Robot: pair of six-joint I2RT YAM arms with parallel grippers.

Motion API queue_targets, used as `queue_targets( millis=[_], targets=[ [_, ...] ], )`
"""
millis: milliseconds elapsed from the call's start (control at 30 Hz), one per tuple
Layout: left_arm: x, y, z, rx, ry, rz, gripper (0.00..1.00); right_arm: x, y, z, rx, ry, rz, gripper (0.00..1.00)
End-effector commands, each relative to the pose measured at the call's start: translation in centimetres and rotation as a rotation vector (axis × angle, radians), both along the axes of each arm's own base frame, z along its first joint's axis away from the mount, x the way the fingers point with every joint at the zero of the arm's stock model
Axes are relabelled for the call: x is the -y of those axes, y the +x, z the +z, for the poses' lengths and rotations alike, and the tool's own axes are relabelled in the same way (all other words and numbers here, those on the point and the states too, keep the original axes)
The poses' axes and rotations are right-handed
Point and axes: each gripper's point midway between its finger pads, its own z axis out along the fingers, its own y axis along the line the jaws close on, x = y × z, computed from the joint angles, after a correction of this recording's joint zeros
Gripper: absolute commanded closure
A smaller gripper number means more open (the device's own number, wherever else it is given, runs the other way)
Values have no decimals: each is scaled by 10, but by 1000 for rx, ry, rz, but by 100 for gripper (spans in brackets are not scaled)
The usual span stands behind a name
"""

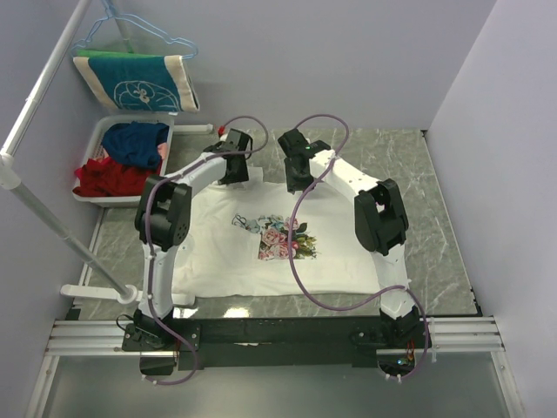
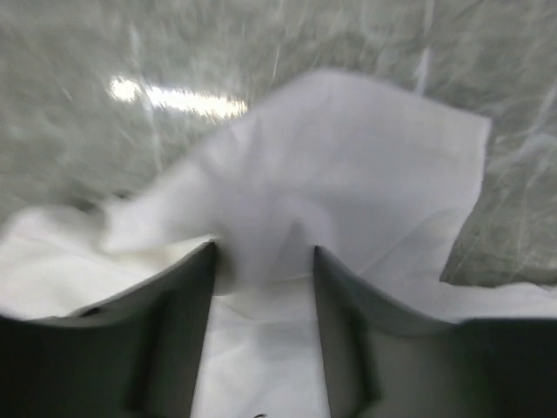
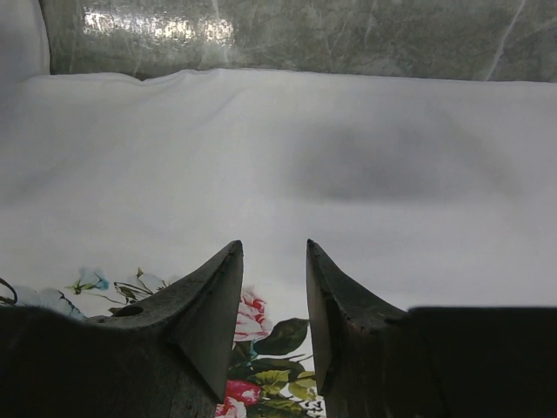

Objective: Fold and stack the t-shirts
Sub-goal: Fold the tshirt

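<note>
The cream t-shirt (image 1: 252, 266) is lying flat, print up, on the table (image 1: 439, 226); the smoothing step before the first fold is judged to be in hand. The left gripper (image 1: 233, 171) is being held low over the shirt's far left part, its fingers (image 2: 174, 305) parted around a raised ridge of cloth, not visibly clamped. The right gripper (image 1: 297, 181) is being held over the far edge, fingers (image 3: 213, 305) parted on nothing. Next, an edge is to be pinched and carried across.
</note>
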Motion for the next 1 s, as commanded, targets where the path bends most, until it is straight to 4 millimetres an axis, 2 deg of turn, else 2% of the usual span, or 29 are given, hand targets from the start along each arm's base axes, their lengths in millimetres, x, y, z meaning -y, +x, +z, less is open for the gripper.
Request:
queue_targets(
  millis=[0,167,267,433,500,600,700,733,767,800,833,867,933,967],
  targets=[
    [0,-6,-12,-53,24,-10,28,0,12,11,30,16,-22,57],
    [-6,20,16,26,32,22,28,0,11,10,25,16,-23,57],
    [-16,37,42,109,-3,73,29,0,13,12,34,16,-25,57],
    [-24,49,73,197,-62,106,28,-6,14,13,34,40,-7,57],
    [-29,51,76,198,-58,121,28,-12,17,16,43,65,7,57],
    [-41,53,71,172,-54,170,28,-32,28,24,68,139,51,56],
    [-48,55,67,144,-93,204,28,-55,47,31,109,220,98,56],
    [-47,52,62,115,-116,210,28,-64,62,46,162,250,104,56],
    [-53,54,63,111,-131,224,29,-75,63,35,137,280,129,56],
    [-54,53,59,96,-144,228,29,-81,70,36,146,301,135,56],
    [-54,51,56,80,-160,231,29,-91,81,49,186,341,146,56],
    [-53,51,55,66,-188,220,29,-99,83,39,172,372,160,56],
    [-51,49,50,43,-214,205,30,-118,92,42,203,466,176,57],
    [-47,48,49,29,-234,192,30,-126,92,37,194,507,183,58]
  ],
)
